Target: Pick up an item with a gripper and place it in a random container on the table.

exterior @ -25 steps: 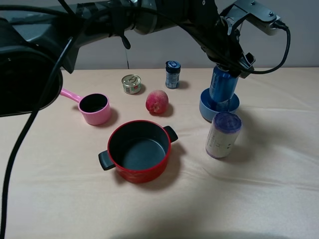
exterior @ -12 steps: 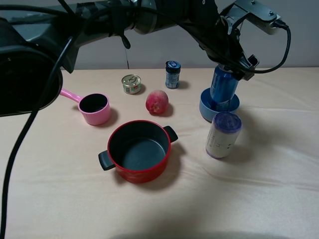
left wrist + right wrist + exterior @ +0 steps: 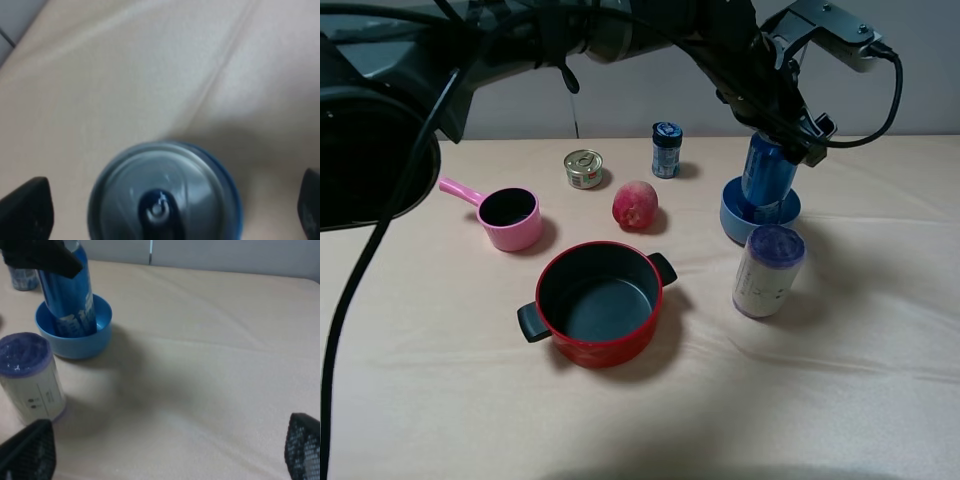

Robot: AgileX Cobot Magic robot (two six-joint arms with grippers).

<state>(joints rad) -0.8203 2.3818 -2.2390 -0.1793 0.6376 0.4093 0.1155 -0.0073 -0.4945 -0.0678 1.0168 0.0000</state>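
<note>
The item, a tall shiny blue can (image 3: pixel 767 172), stands upright in the container, a round light-blue bowl (image 3: pixel 732 222), at the right of the table (image 3: pixel 820 400). My left gripper (image 3: pixel 783 130) reaches across and hangs open around the can's top. In the left wrist view the silver can top (image 3: pixel 200 175) lies between the spread fingers (image 3: pixel 25 210), with a gap on each side. The right wrist view shows the can (image 3: pixel 67 295) in the bowl (image 3: pixel 85 342). My right gripper (image 3: pixel 166 447) is open over bare cloth, holding nothing.
A purple-topped white cylinder (image 3: pixel 768 270) stands just in front of the bowl. A red pot (image 3: pixel 600 300) sits mid-table, with a pink handled cup (image 3: pixel 510 218) to its left. A peach (image 3: pixel 635 204), a small tin (image 3: pixel 584 168) and a blue-capped jar (image 3: pixel 666 150) lie behind.
The left gripper's jaws have spread and let go of the can, which stays standing in the bowl. Nothing else has moved.
</note>
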